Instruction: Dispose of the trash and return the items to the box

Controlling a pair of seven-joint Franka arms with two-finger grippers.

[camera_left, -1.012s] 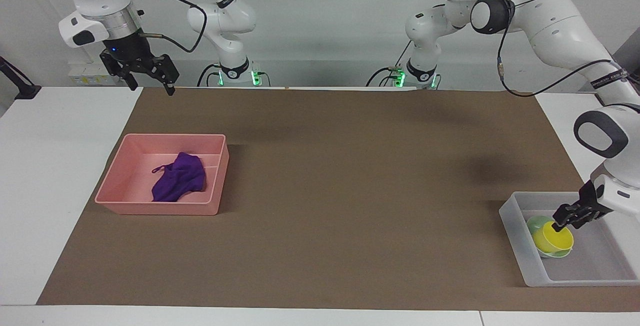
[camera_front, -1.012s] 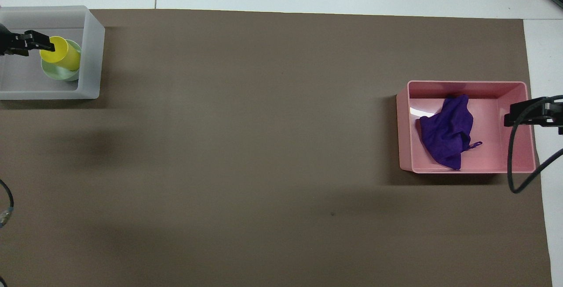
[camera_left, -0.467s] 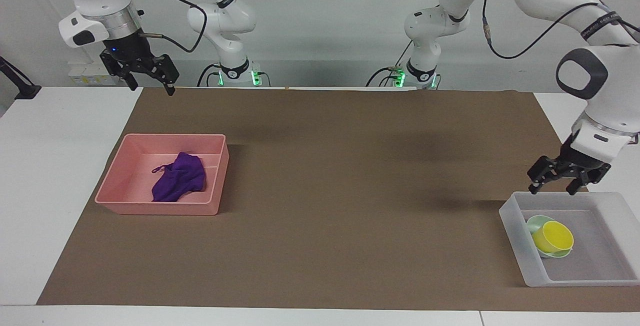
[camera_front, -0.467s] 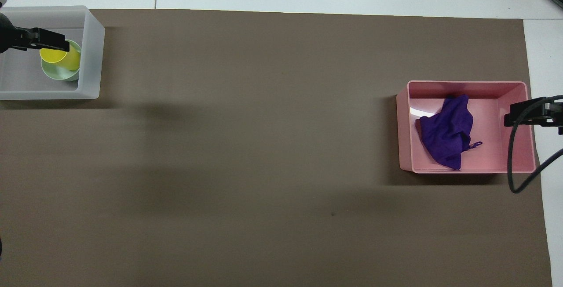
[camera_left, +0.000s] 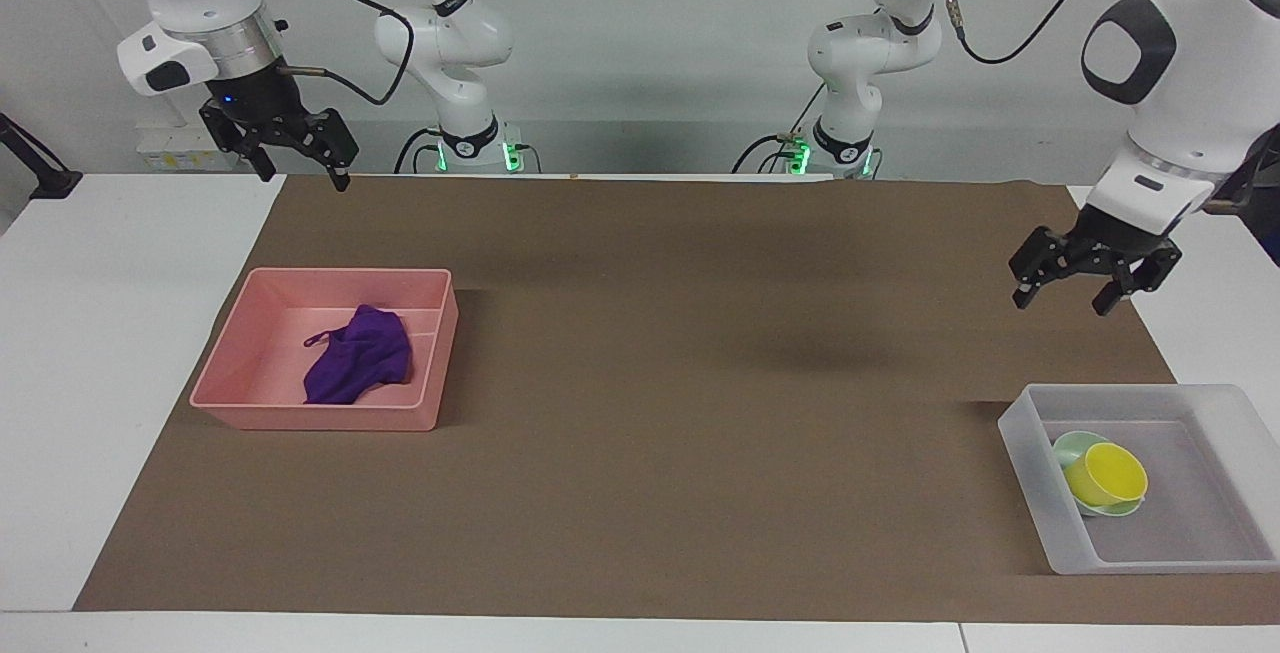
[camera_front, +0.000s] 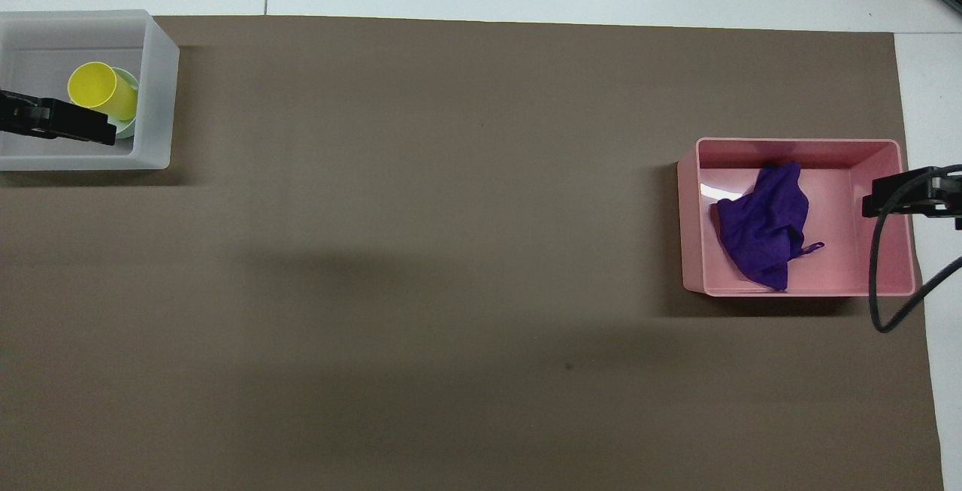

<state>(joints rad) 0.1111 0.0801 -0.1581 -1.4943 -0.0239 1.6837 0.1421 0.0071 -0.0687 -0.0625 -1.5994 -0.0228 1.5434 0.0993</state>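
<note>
Left gripper [camera_left: 1072, 286]: fingers spread wide, holding nothing; raised in the air over the brown mat at the left arm's end of the table, above the box's edge that faces the robots. In the overhead view only its dark tip [camera_front: 56, 120] shows, covering part of the box.

Right gripper [camera_left: 298, 161]: fingers spread, holding nothing; hangs high over the tray at the right arm's end of the table. This arm waits. In the overhead view its tip [camera_front: 909, 196] shows over the outer rim of the tray.

Box [camera_left: 1025, 463]: whitish see-through plastic bin, rectangular, standing on the mat at the left arm's end of the table, on the side farther from the robots. Seen from above [camera_front: 161, 92], its wall is plain and upright.

Cup [camera_left: 1105, 473]: small, yellow plastic, inside the box, resting in the bowl and tilted, its open mouth showing. From above [camera_front: 101, 90] it leans across the bowl.

Bowl [camera_left: 1072, 449]: pale green, round, inside the box, at the wall toward the middle of the table; mostly covered by the cup. From above [camera_front: 129, 104] only a crescent of its rim shows.

Tray [camera_left: 240, 363]: pink, rectangular, on the mat toward the right arm's end of the table, well apart from the box. From above [camera_front: 695, 228] its rim is whole.

Cloth [camera_left: 358, 356]: deep purple, crumpled, lying in the tray, a thin loop at one edge. From above [camera_front: 763, 224] it sits near the middle of the tray floor.

Mat [camera_left: 680, 353]: brown sheet covering most of the white table [camera_left: 100, 333].
</note>
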